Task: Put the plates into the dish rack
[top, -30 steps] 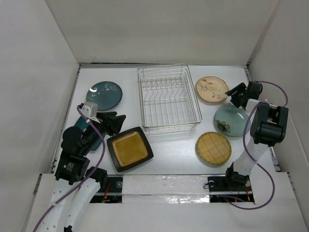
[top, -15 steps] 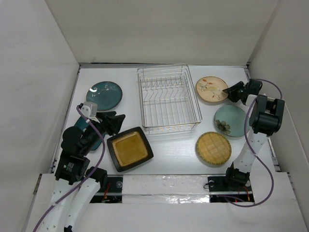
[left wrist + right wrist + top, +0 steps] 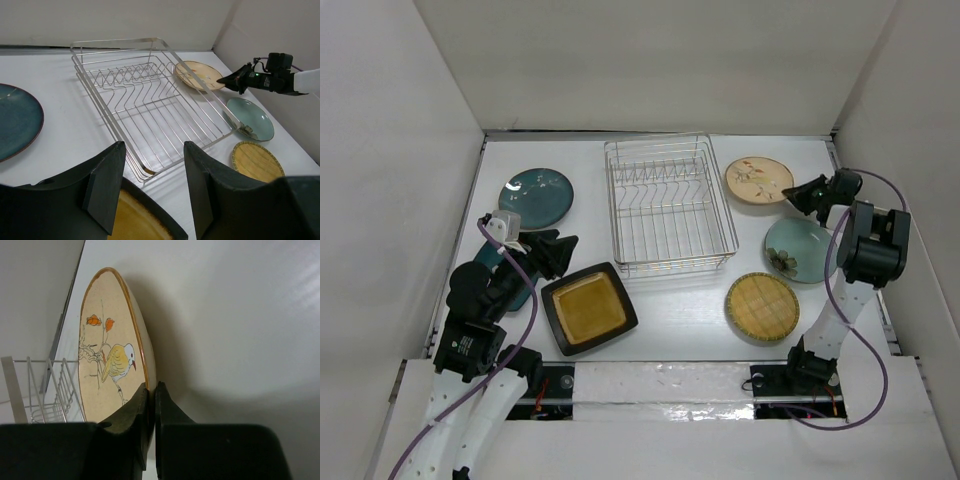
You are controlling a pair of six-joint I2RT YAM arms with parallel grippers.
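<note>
My right gripper is shut on the near rim of the tan plate with the bird drawing, at the back right beside the dish rack. The silver wire rack holds no plates. My left gripper hangs open over the far corner of the black square plate with the amber centre, with nothing between its fingers. A dark teal plate lies at the back left. Another teal plate is mostly hidden under the left arm. The pale blue flowered plate and the yellow grid plate lie on the right.
White walls close in the table on the left, back and right. The right arm reaches over the pale blue plate close to the right wall. The rack's raised wire sides stand between the two grippers.
My right gripper moved left onto the tan plate's rim and its jaws closed on it. The left arm and the other plates have not moved.
</note>
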